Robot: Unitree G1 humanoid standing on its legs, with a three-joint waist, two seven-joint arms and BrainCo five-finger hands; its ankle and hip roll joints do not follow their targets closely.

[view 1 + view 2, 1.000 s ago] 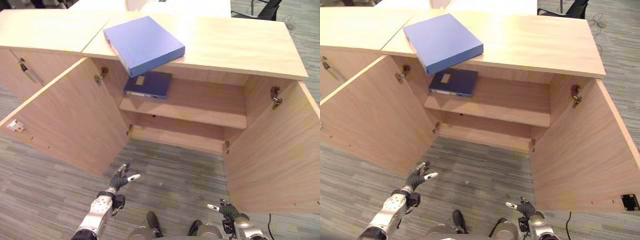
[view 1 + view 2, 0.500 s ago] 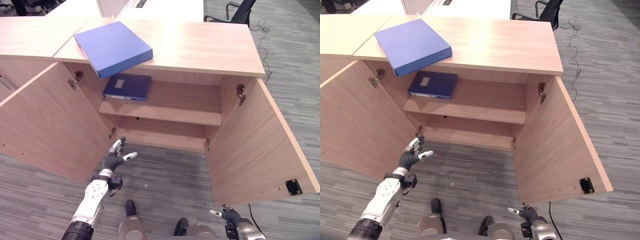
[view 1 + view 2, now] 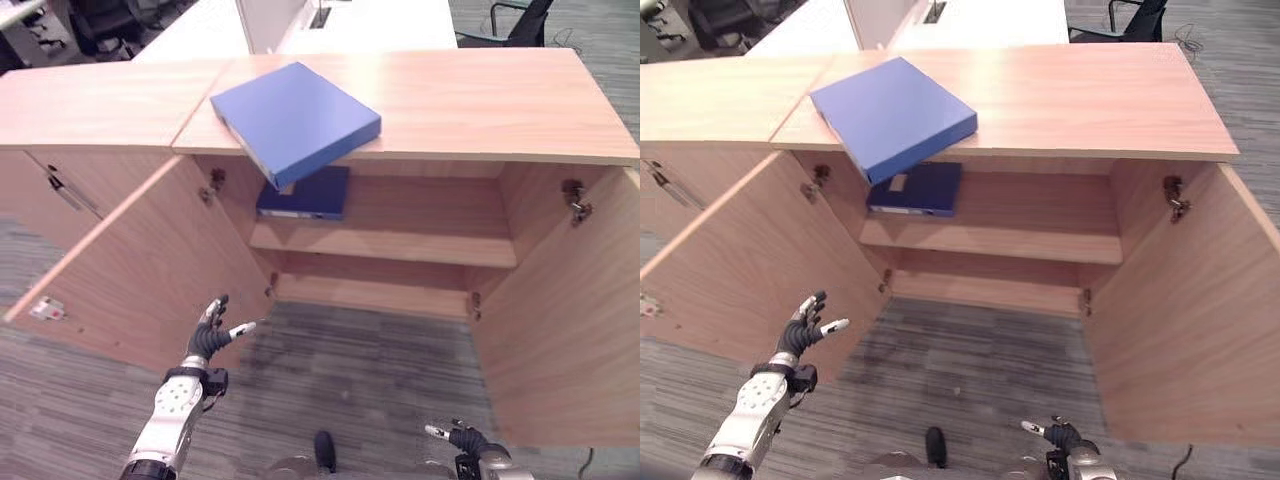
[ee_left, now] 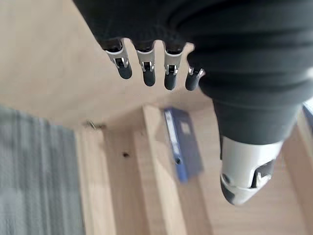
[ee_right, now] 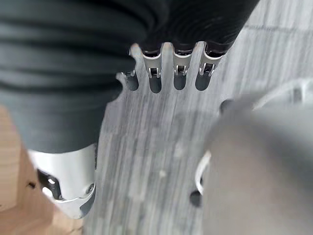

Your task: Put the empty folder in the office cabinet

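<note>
Lying flat on top of the cabinet [image 3: 480,100] is the blue folder [image 3: 296,120], turned at an angle, one corner jutting out past the front edge above the open cupboard. Both doors stand wide: the left door [image 3: 150,260] swings out toward the robot's left, the right door [image 3: 570,330] toward its right. Inside, on the left end of the shelf [image 3: 400,240], a second, darker blue folder [image 3: 305,193] rests flat, right below the overhanging corner of the first one.

Down low, the left hand [image 3: 212,335] is raised in front of the left door, fingers [image 4: 146,66] straight and spread, thumb out to the side, holding nothing; it is well apart from the folder on top. From its wrist view the dark folder on the shelf shows past the fingertips.

Over on the other side, the right hand [image 3: 462,438] hangs low above the grey striped carpet [image 3: 380,370], fingers straight and relaxed, thumb clear of them, nothing in its grasp.
</note>
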